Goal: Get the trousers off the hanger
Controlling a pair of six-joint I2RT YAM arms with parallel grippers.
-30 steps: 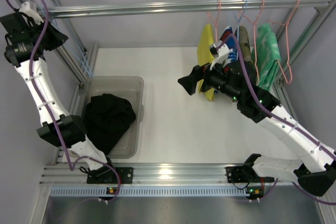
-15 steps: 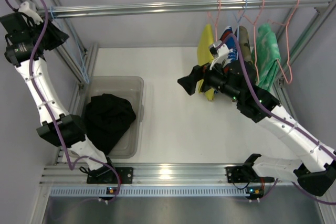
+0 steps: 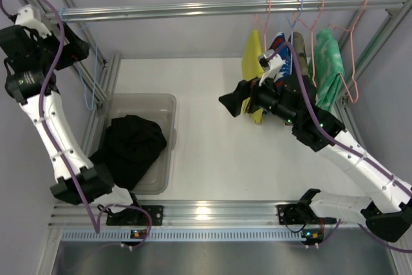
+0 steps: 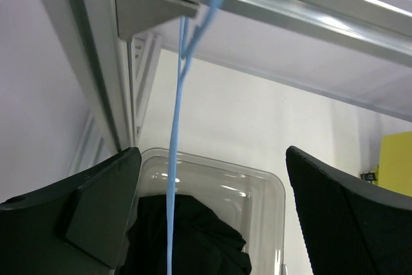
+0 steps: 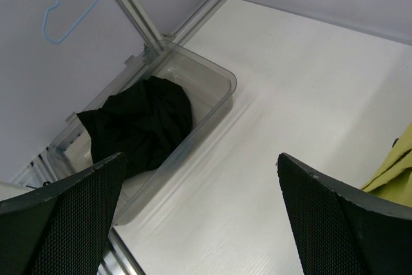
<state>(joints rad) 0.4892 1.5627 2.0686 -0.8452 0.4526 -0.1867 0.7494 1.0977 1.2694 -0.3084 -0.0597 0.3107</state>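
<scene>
The black trousers (image 3: 132,146) lie bundled in the clear bin (image 3: 164,101); they also show in the left wrist view (image 4: 193,243) and the right wrist view (image 5: 138,123). Yellow trousers (image 3: 252,62) hang from a pink hanger (image 3: 267,11) on the rail (image 3: 193,9). An empty blue hanger (image 3: 90,85) dangles at the rail's left end. Its wire (image 4: 172,178) runs between the fingers of my open left gripper (image 4: 211,156), touching neither. High by that rail end is the left gripper (image 3: 78,44). My right gripper (image 3: 226,104) is open and empty, just left of the yellow trousers (image 5: 393,172).
More garments hang at the rail's right end: a blue and white one (image 3: 281,46), an olive one (image 3: 299,56) and a green one (image 3: 328,69). Aluminium frame posts (image 3: 96,88) stand beside the bin. White tabletop (image 3: 212,152) lies between bin and hanging clothes.
My left gripper has opened from nearly shut and let go of the blue hanger's wire, and the left arm has shifted a little. The right arm has stayed still.
</scene>
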